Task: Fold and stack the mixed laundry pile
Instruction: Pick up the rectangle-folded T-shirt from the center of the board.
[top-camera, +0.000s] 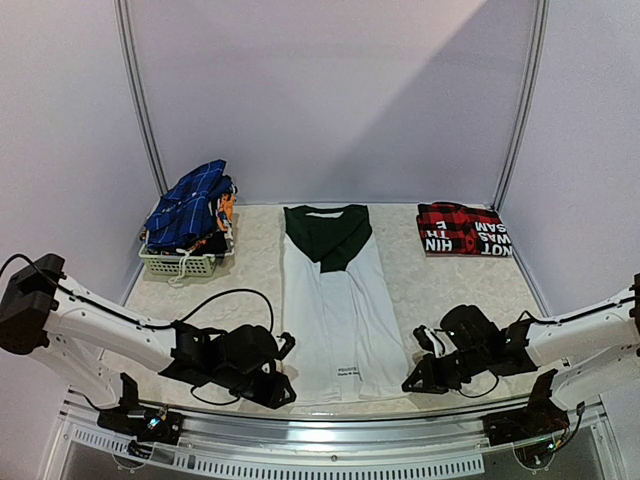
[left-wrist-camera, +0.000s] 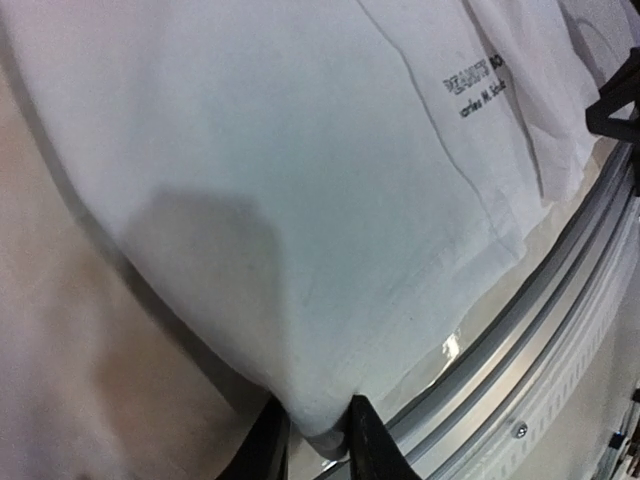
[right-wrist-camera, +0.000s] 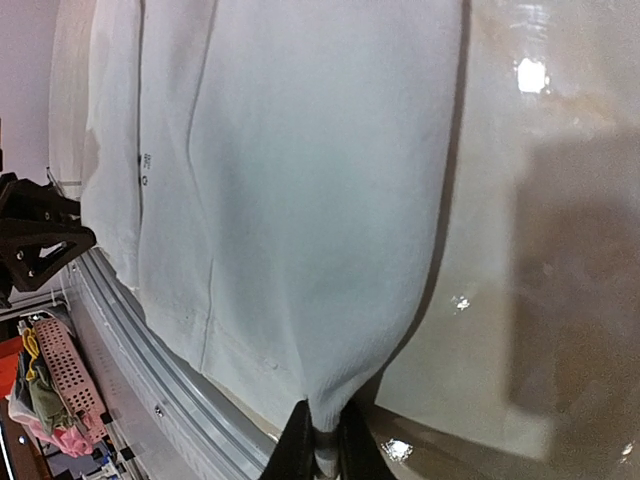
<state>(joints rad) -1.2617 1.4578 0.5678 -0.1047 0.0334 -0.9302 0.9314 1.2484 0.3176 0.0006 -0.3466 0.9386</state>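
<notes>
At the near edge, just past the metal rail (top-camera: 330, 425), both arms reach in low toward the hem of the white T-shirt (top-camera: 330, 300). The left pincer (top-camera: 284, 390) is closed on the hem's left corner, and its wrist view shows a fold of white cloth nipped between its dark fingertips (left-wrist-camera: 365, 440). The right pincer (top-camera: 411, 384) is likewise clamped on the right corner, with the fabric gathering into its tips (right-wrist-camera: 300, 445). The T-shirt lies flat down the middle of the surface (top-camera: 440, 290), hem nearest, dark green collar end farthest; its sides look tucked in to make a long narrow strip, so the lengthwise fold appears to be already made, and folding the hem up toward the collar the step in hand. Farther back on the right, the plaid shirt (top-camera: 463, 230) sits as a neat folded rectangle with white lettering showing, which reads as one garment done. At the far left, the blue checked cloth (top-camera: 190, 205) is heaped with other items in a small white basket (top-camera: 180, 265), unfolded, so most of the work seems to remain and no stack exists yet. The surface is pale cream, faintly marbled and glossy. Behind it stand plain lilac-white walls (top-camera: 330, 90) framed by slim metal posts (top-camera: 140, 100).
</notes>
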